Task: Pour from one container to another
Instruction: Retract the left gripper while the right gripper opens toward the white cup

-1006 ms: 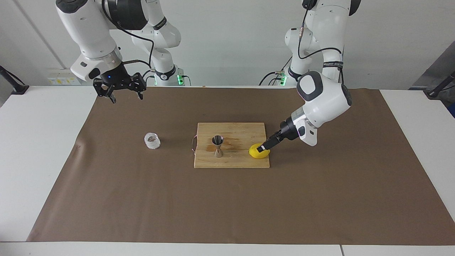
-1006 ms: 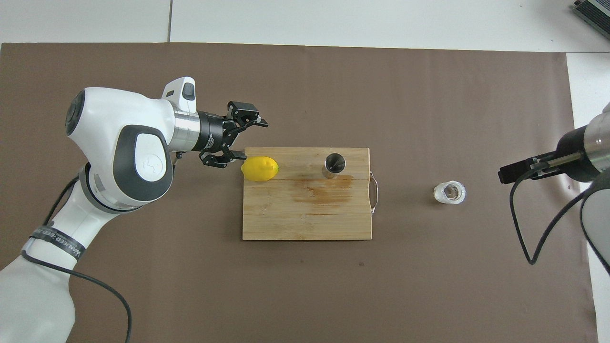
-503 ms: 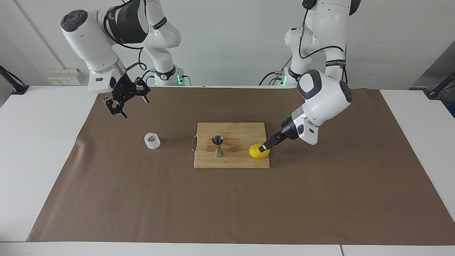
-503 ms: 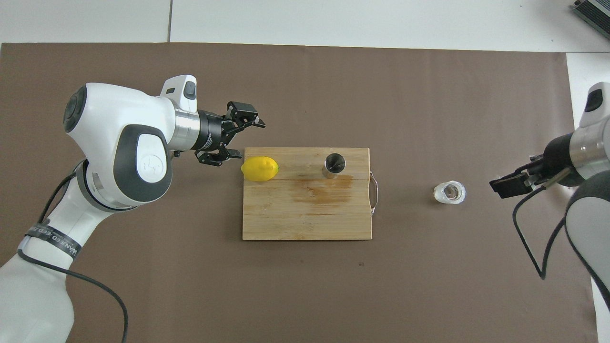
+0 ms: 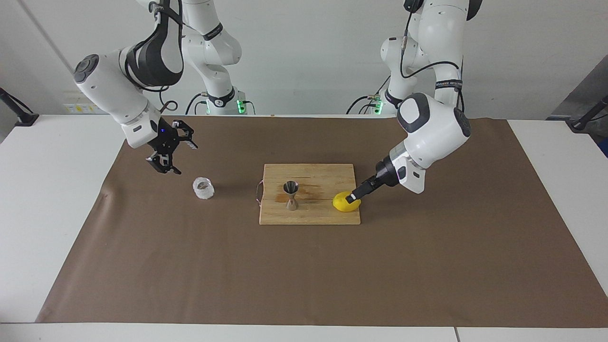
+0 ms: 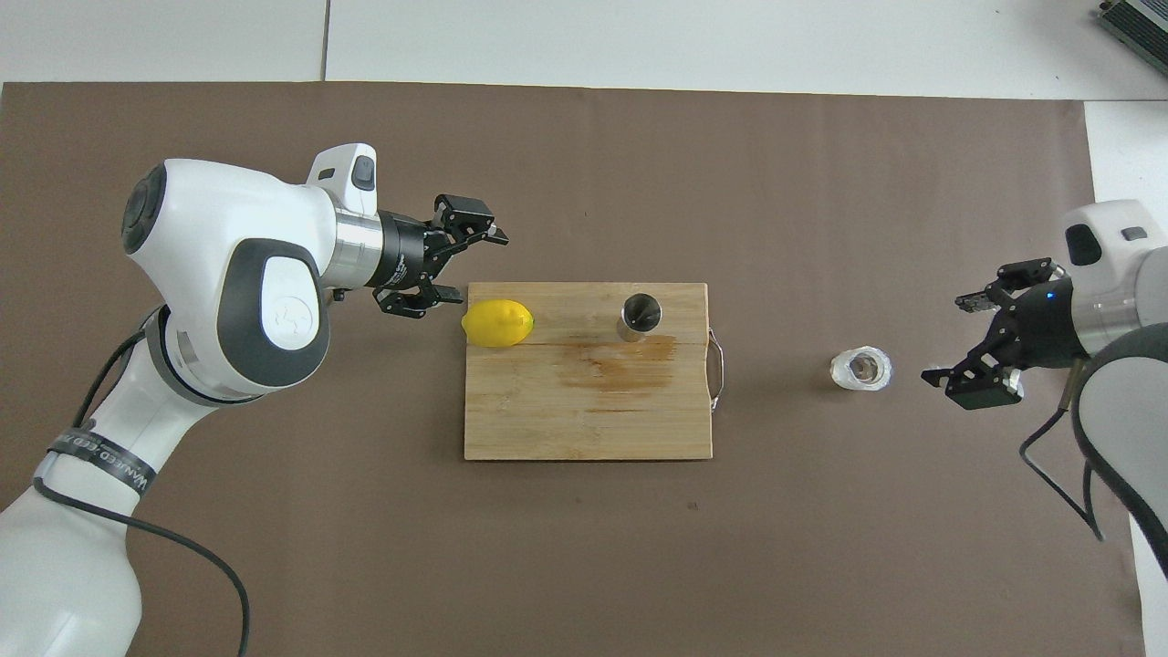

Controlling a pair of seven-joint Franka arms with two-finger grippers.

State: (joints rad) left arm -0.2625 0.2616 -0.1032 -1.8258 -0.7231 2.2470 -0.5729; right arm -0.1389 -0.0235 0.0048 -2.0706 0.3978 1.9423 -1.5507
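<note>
The right tool (image 5: 172,153), fingers apart, is hanging near the glass cup (image 5: 203,188), which is standing on the counter's brown mat (image 5: 304,266) beside the cutting board (image 5: 308,213). The jigger (image 5: 290,194) is standing upright on that board. The left tool (image 6: 467,265), fingers apart, is hovering beside the lemon (image 5: 343,203) at the board's edge. No legible labels.

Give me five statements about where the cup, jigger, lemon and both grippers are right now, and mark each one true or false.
1. The jigger stands upright on the cutting board. True.
2. The glass cup sits on the board. False: it sits on the brown paper, toward the right arm's end of the table.
3. The right gripper holds the cup. False: it is open, beside the cup and apart from it.
4. The lemon lies at the board's edge. True.
5. The left gripper is shut on the lemon. False: it is open beside the lemon.
</note>
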